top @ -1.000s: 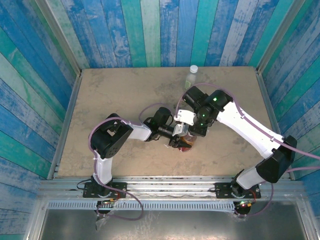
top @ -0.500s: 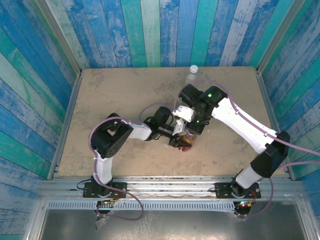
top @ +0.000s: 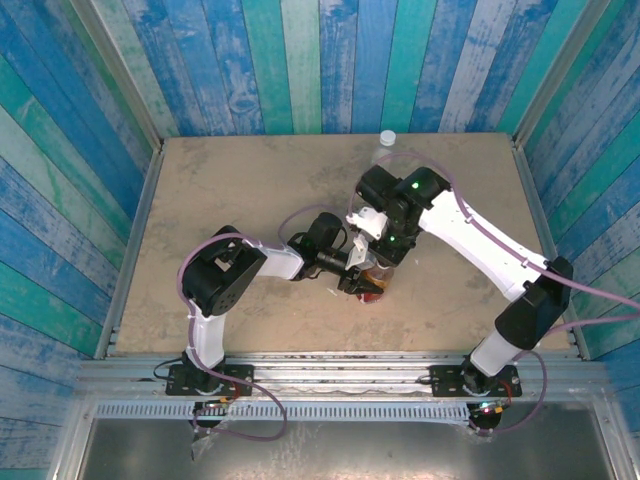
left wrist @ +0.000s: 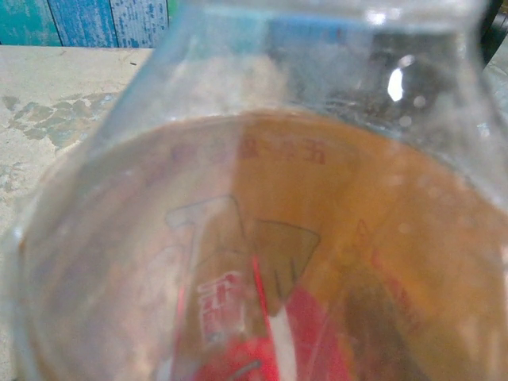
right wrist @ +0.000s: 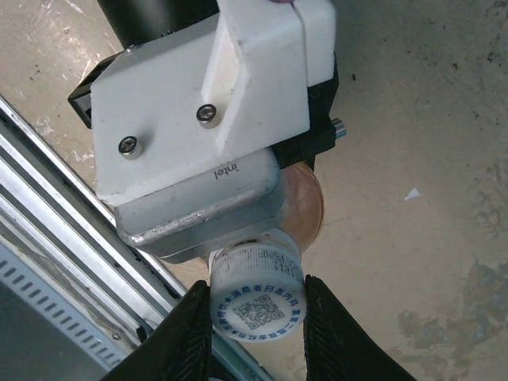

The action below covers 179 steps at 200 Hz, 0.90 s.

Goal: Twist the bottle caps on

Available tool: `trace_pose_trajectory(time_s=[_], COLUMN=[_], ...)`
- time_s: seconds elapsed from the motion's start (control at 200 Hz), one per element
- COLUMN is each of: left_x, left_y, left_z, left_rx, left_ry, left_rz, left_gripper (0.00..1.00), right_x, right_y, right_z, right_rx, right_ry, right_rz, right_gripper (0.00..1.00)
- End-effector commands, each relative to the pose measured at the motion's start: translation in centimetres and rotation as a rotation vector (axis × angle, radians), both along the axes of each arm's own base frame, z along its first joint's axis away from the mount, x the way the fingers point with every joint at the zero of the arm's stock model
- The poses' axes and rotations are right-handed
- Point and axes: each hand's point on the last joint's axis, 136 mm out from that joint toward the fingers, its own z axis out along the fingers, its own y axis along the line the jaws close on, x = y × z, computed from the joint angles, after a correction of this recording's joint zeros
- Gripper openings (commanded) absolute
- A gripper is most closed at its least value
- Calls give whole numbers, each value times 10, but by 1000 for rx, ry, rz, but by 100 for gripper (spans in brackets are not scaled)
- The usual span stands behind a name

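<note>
Cap (right wrist: pixel 259 305), white and round, sits atop the amber bottle (left wrist: pixel 333 238), pinched between my nearly closed right fingers (right wrist: pixel 328 337); my left fingers (top: pixel 356 270) clamp that bottle's body near the middle of the tabletop (top: pixel 230 200).

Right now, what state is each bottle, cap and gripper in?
clear plastic bottle of amber liquid: held in the left gripper.
round white plastic cap with a printed code: seated on that bottle's neck, tightness unclear.
left gripper: shut on the amber bottle.
right gripper: shut on the coded cap.
pale green-label bottle: upright at the far side, small white cap on.
</note>
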Motion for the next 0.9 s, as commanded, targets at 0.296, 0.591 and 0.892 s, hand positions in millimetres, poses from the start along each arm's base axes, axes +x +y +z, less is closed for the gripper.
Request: trace_pose_trajectory(time_s=[0.296, 0.591, 0.892], left_x=[8, 8, 7], left_y=[21, 22, 22], left_z=[-72, -75, -79], left_rx=[243, 259, 267], left_ry=[154, 148, 152], left_rz=[210, 209, 202], left_gripper=[54, 54, 54], right_x=[5, 9, 4], right_y=[0, -5, -4], right_z=[-20, -9, 24], right_rx=[58, 67, 175], right_ry=[142, 71, 12], right_rz=[-506, -533, -428], right_gripper=[23, 41, 71])
